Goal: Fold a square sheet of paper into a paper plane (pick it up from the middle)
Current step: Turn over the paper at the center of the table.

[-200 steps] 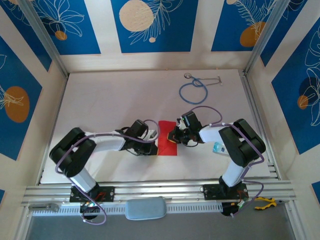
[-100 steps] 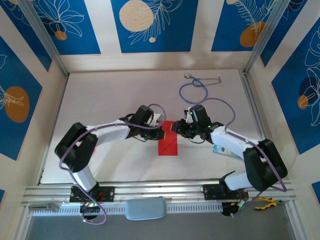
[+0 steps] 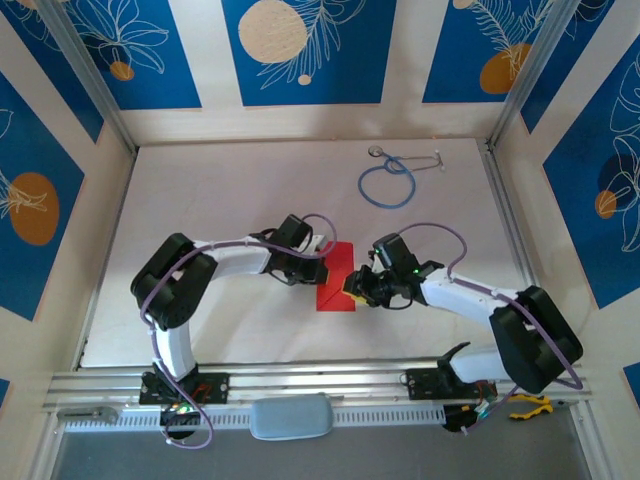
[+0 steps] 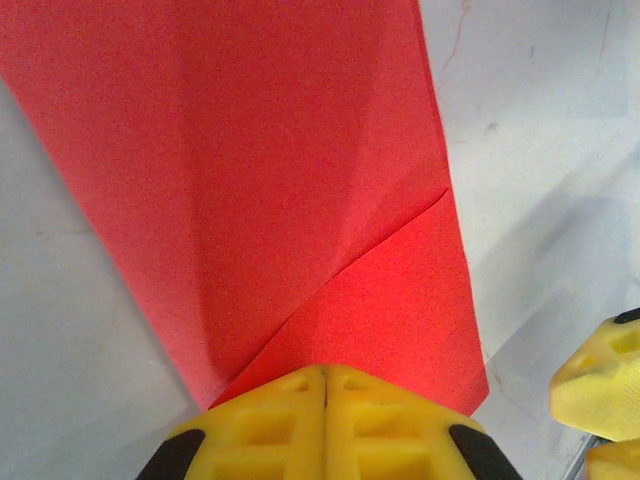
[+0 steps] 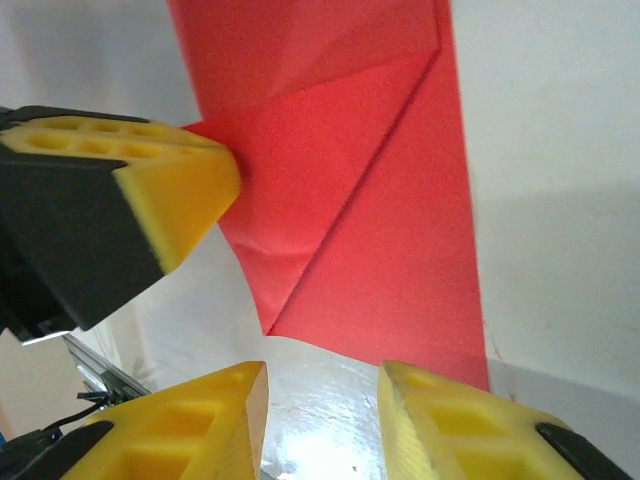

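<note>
Since the part-folded sheet of paper (image 3: pixel 337 275), lying mid-surface between both arms, looks light, limp and crease-prone, an edge pinch suits it: left fingers (image 4: pixel 260 420) closed on it, right fingers (image 5: pixel 200 415) parted just beside.

Both my arms reach inward over the table, grippers almost meeting.

My left arm runs from its base up and across to the right, forearm low. My left gripper (image 3: pixel 324 268) has its pads pressed flat together, pinching an edge of the red paper (image 4: pixel 300 180). My right arm bends in from the right, and my right gripper (image 3: pixel 352 290) sits just beside the left one, fingers parted.
</note>
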Robot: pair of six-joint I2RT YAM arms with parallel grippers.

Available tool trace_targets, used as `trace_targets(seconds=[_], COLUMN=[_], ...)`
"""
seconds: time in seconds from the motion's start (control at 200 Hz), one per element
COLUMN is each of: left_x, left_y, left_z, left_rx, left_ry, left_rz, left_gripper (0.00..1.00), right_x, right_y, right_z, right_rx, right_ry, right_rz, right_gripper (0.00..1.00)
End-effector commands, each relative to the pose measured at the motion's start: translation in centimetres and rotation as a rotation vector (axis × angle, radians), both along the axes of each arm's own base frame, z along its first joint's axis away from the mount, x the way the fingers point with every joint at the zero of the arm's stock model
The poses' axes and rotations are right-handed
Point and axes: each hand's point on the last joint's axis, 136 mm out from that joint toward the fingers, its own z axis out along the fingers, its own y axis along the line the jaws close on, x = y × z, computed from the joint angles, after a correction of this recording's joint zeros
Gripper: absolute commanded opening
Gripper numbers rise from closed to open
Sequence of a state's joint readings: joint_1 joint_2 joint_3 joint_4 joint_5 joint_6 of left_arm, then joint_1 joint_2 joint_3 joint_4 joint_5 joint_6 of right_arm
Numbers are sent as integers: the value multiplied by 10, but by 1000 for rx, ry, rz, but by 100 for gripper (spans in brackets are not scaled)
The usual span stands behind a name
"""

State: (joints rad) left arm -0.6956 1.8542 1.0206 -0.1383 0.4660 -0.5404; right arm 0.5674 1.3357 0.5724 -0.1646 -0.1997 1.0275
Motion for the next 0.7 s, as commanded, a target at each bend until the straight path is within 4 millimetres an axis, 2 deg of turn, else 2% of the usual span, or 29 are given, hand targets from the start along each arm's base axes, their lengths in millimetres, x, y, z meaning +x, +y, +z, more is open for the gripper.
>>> trace_targets(seconds=[0.0, 0.385, 0.515, 0.695], left_x=[-10, -14, -14, -12], left_y=[7, 6, 7, 9], left_z=[-17, -20, -19, -19], left_rx=[1, -24, -28, -21], left_ry=[50, 82, 88, 85], left_rz=[-5, 23, 42, 70], left_gripper=[4, 4, 4, 4], right_x=[-15, -21, -23, -13], right_y=[0, -3, -10, 3], right_z=[-15, -32, -39, -36], right_rx=[-15, -84, -144, -88], right_ry=[92, 147, 162, 114], right_rz=[-12, -15, -28, 3], right_gripper=[34, 35, 35, 40])
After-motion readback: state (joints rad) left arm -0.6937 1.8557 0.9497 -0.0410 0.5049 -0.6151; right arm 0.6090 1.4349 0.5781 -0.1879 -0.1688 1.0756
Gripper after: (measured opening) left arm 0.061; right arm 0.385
